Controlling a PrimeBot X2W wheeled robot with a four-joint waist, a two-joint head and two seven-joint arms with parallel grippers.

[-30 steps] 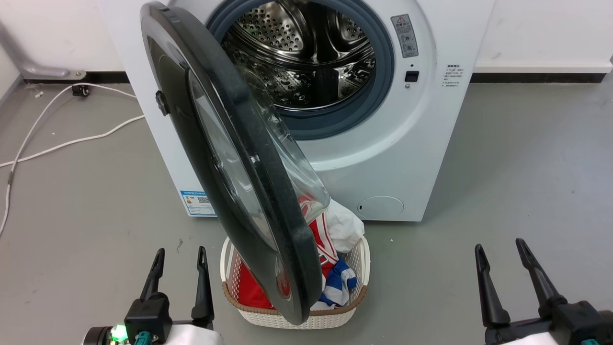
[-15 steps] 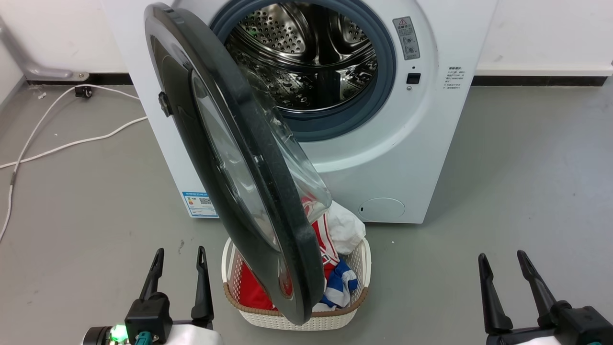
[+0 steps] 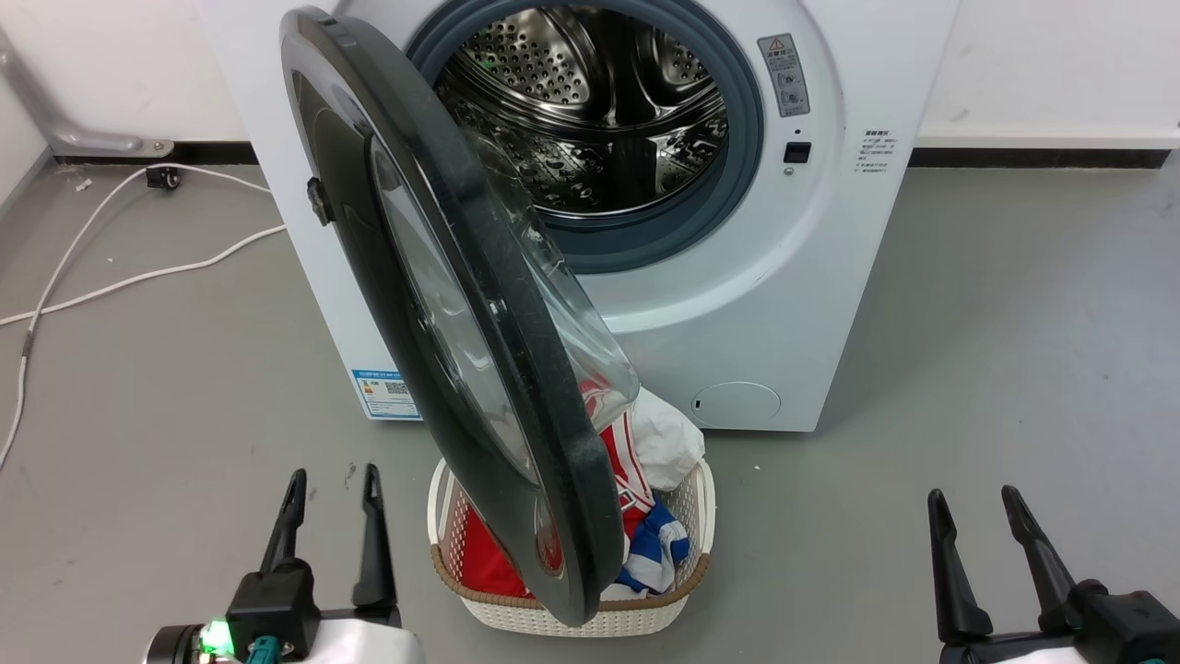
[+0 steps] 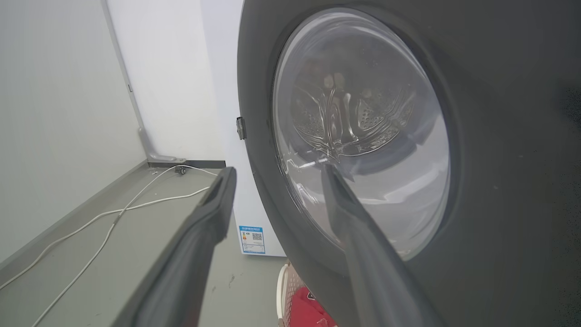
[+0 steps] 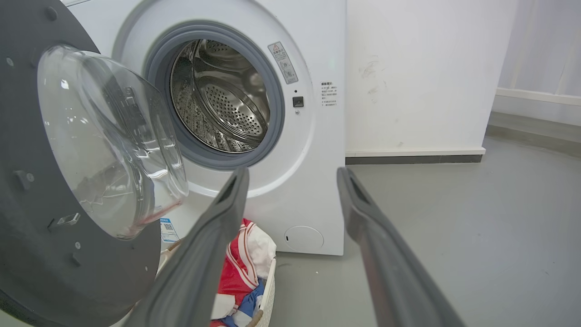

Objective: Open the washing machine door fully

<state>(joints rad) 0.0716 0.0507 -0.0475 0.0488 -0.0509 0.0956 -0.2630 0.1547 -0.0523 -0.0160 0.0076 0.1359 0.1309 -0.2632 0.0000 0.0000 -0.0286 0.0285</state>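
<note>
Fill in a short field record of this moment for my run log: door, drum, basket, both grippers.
door: washing machine door swung partway out, over the basket, not gripped
drum: steel drum exposed, looks empty
basket: white basket in front of the machine, holding red, white and blue laundry
left gripper: left gripper open, empty, left of the door
right gripper: right gripper open, empty, right of the basket
cable: white cable at left

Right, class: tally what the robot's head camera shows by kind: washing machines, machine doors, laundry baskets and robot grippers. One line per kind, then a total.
Washing machine: 1
Washing machine door: 1
Laundry basket: 1
Grippers: 2 (left gripper, right gripper)
Total: 5
</note>
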